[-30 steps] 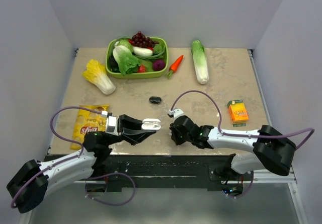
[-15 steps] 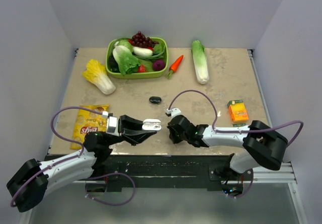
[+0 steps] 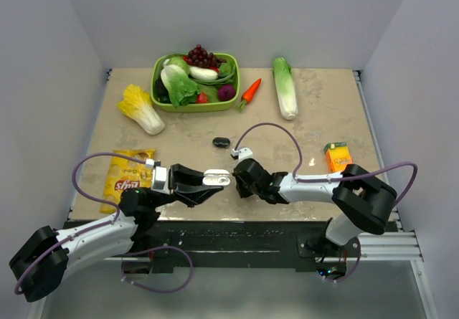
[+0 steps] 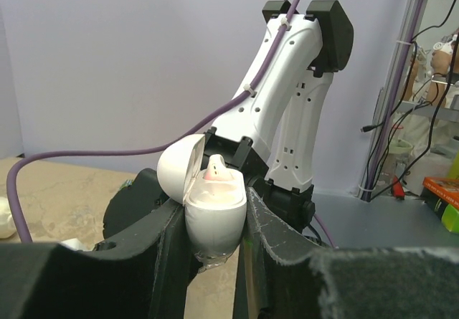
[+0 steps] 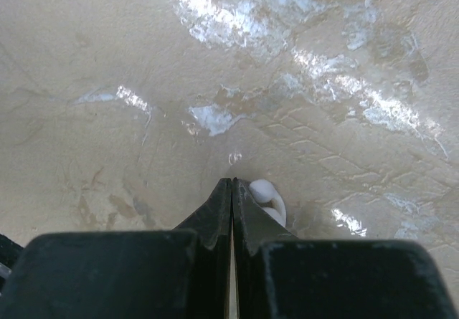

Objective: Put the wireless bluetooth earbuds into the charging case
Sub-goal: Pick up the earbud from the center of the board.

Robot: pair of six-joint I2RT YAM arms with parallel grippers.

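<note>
Two robot arms reach in from the near edge of a beige table (image 3: 179, 136). The left gripper (image 3: 215, 179) is where it was a second ago. Its fingers clamp the lower half of the one white case (image 4: 214, 218), which sits upright with its lid swung open. A seated bud (image 4: 216, 170) stands in the case.

The right gripper (image 3: 239, 184) has slid left over the last second and is now just beside the case, its arm stretched further across the table. Its jaws are pressed fully together with nothing between them, and the tips are low over the table. A loose bud (image 5: 267, 193) lies just beside the outer side of one finger; whether it touches the finger cannot be told. That makes two buds and one case.

Beside the left arm lies one yellow chip bag (image 3: 128, 175). At mid-table sits one small dark object (image 3: 221, 143), and to the right one orange box (image 3: 338, 158).

Along the far side are two loose cabbages, a yellow cabbage (image 3: 141, 109) on the left and a green cabbage (image 3: 285, 87) on the right. There is also one carrot (image 3: 250, 91) and one green basket (image 3: 193, 108) filled with mixed produce. None of these has shifted.
</note>
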